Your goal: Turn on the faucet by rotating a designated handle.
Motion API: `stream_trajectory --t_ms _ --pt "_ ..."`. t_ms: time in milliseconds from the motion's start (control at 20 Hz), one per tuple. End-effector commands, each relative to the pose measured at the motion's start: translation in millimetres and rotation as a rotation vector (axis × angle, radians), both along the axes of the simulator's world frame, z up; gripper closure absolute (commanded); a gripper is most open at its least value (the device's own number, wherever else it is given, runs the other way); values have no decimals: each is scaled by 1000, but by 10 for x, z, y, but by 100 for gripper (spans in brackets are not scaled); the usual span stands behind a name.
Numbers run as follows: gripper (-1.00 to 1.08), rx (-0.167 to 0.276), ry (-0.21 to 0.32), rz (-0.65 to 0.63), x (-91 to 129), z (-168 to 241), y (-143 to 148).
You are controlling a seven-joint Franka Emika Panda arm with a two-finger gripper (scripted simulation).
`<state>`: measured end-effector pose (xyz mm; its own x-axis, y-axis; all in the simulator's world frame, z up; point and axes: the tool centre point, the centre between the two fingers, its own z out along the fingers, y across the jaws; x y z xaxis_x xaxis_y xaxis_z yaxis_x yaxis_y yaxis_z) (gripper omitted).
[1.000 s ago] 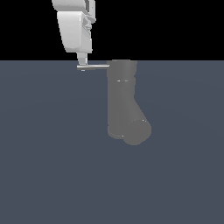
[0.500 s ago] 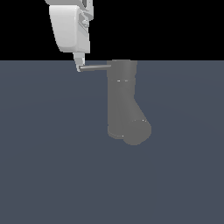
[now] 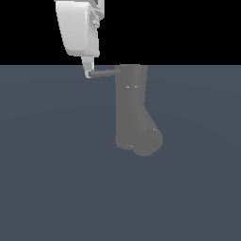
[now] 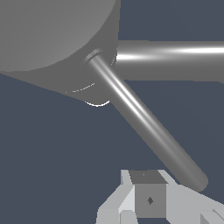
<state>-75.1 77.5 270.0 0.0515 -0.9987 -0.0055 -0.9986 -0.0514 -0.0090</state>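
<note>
The grey faucet (image 3: pixel 132 108) stands upright in the middle of the exterior view, its thick spout (image 3: pixel 147 140) angling down to a round mouth. The thin handle (image 3: pixel 104 73) sticks out from its top toward the exterior view's left. My gripper (image 3: pixel 88 71) hangs down from above with its fingers shut together right at the rod's free end. In the wrist view the handle (image 4: pixel 144 122) runs diagonally from the faucet body (image 4: pixel 48 39) toward my gripper (image 4: pixel 148 200). The rod's tip lies beside the fingers, not between them.
A flat dark blue-grey floor (image 3: pixel 56 179) spreads all around the faucet. Nothing else stands on it.
The gripper's fingertip has come down slightly against the handle's free end. The rod now looks a little shorter and lower in the exterior view, as if swung a bit.
</note>
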Motion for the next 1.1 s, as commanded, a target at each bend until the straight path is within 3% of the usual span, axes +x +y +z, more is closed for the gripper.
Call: stream_trajectory --t_ms 0,900,1050 --pt "108 -3 5 -17 -75 -1 -161" --pt "108 -6 9 -22 -528 1 -695" --pt "108 -5 6 -4 -483 -2 -632"
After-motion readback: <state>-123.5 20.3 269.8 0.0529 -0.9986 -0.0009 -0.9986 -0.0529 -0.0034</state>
